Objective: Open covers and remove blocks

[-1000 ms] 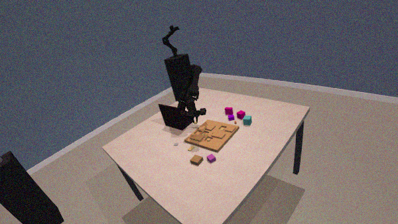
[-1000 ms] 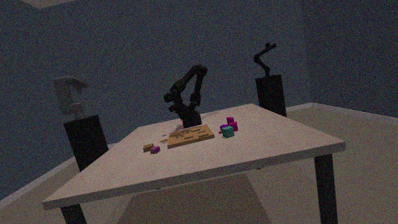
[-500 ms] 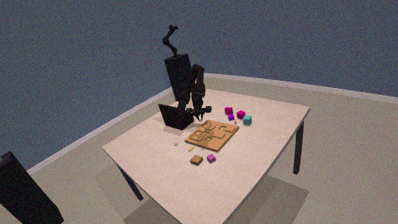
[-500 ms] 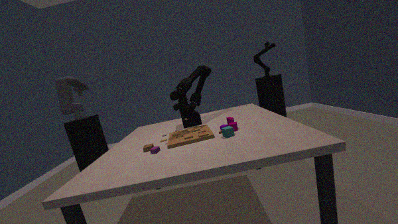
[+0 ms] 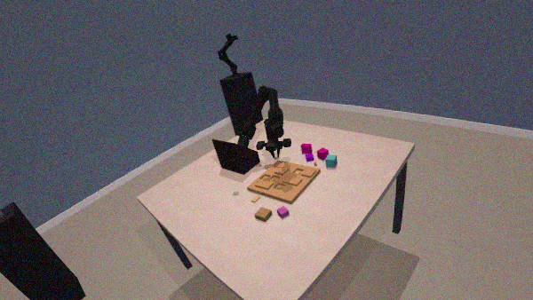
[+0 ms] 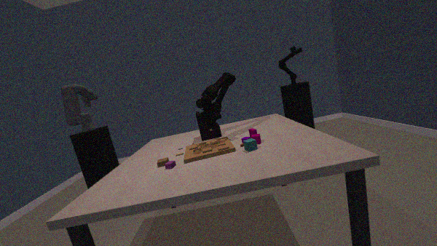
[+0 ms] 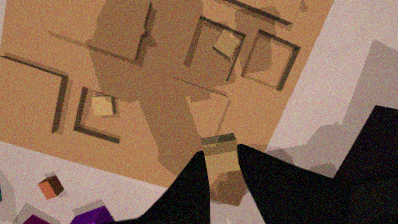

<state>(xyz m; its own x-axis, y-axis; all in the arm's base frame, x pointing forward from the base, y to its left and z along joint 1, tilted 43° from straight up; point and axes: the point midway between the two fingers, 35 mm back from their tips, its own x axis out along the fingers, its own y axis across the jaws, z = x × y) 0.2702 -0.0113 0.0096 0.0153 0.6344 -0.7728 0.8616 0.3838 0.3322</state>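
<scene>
The wooden puzzle board [image 5: 286, 195] [image 6: 209, 155] [image 7: 165, 177] lies flat on the table. My gripper [image 5: 276, 156] [image 7: 220, 154] is shut on a pale wooden block [image 7: 221, 161], above the board's edge nearest the arm's base. In the wrist view one pale block [image 7: 102, 106] sits in an uncovered well at lower left, and another block [image 7: 227, 43] in a well at upper right. The well [image 7: 271, 60] beside that one looks empty. A square cover [image 7: 30, 100] stands beside the lower-left well; other covers are board-coloured and partly in shadow. A flat tan piece [image 5: 256, 199] [image 6: 179, 154] lies on the table off the board.
Magenta cubes [image 5: 306, 148] [image 5: 322, 153], a purple cube [image 5: 309, 157], a teal cube [image 5: 331, 161] [image 6: 250, 145] and a small orange piece [image 5: 315, 163] [image 7: 50, 187] lie beside the board. A brown block [image 5: 263, 214], a violet block [image 5: 282, 212] and a grey chip [image 5: 235, 193] lie elsewhere.
</scene>
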